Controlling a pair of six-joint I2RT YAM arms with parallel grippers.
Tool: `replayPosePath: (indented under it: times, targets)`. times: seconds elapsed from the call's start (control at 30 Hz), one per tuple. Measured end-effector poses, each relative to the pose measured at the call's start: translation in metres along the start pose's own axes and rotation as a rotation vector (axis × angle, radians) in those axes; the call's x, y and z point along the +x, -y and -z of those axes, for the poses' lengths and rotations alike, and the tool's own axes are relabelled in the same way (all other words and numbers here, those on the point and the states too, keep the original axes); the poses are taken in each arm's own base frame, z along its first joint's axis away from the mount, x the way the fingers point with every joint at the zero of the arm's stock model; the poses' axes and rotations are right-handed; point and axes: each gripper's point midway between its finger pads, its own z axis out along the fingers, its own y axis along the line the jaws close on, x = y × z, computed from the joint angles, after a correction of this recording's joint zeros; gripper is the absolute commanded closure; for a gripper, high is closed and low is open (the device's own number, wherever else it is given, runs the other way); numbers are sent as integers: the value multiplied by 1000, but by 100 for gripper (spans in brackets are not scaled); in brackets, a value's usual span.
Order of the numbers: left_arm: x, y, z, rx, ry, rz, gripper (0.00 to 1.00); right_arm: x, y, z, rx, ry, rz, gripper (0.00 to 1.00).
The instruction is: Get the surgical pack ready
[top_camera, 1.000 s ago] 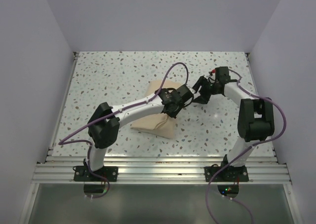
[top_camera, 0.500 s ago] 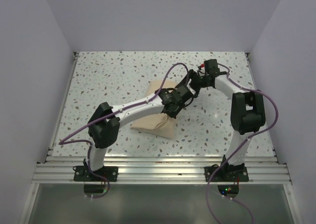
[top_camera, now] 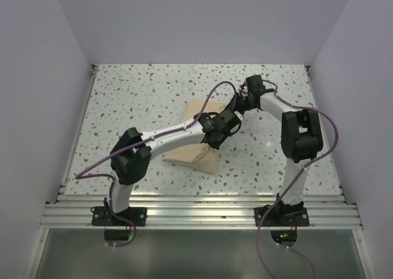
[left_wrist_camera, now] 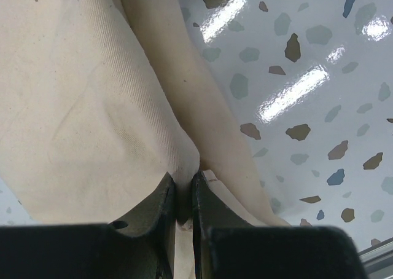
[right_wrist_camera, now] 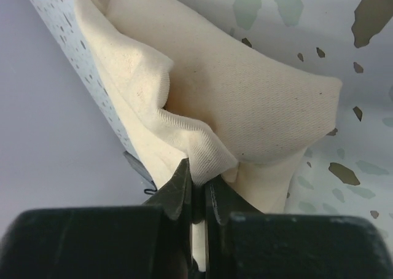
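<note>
Left wrist view has the left fingers (left_wrist_camera: 172,190) nearly closed on a fold of the beige cloth (left_wrist_camera: 92,94), and the right fingers (right_wrist_camera: 187,177) pinch a hemmed corner of it tight, so the step in hand looks like folding the cloth, which lies bundled mid-counter (top_camera: 141,101). Next, I judge, both arms must carry their held edges across together without tugging against each other. Nothing else of the pack shows, perhaps wrapped inside, and the two arms crowd close above the bundle and could knock together
</note>
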Motion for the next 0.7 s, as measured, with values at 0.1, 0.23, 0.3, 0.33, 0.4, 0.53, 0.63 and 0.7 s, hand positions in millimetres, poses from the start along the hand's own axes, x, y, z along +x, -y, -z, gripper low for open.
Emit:
replayPosePath:
  times: [0.1,0.23,0.3,0.33,0.4,0.53,0.63,0.7]
  targets:
    - [4,3,-6,11,2,-4,93,-1,4,-2,-9,6,62,100]
    - [13,10,-16,41,-6,-20,79,2,20,-8,-28,-1,117,100]
    - [17,12,-19,55,-10,-29,65,4,24,-10,-51,-5,139,100]
    - [17,13,-20,59,-8,-32,61,4,24,-10,-64,-6,150,100]
    - [15,15,-17,82,4,-31,52,4,24,-9,-80,-7,170,98]
    - [15,23,-9,155,7,-12,41,3,24,-7,-103,-10,195,73]
    - [6,23,10,231,36,37,40,5,21,0,-101,-10,209,64]
    - [-8,13,27,275,83,93,41,7,21,7,-82,-6,207,56]
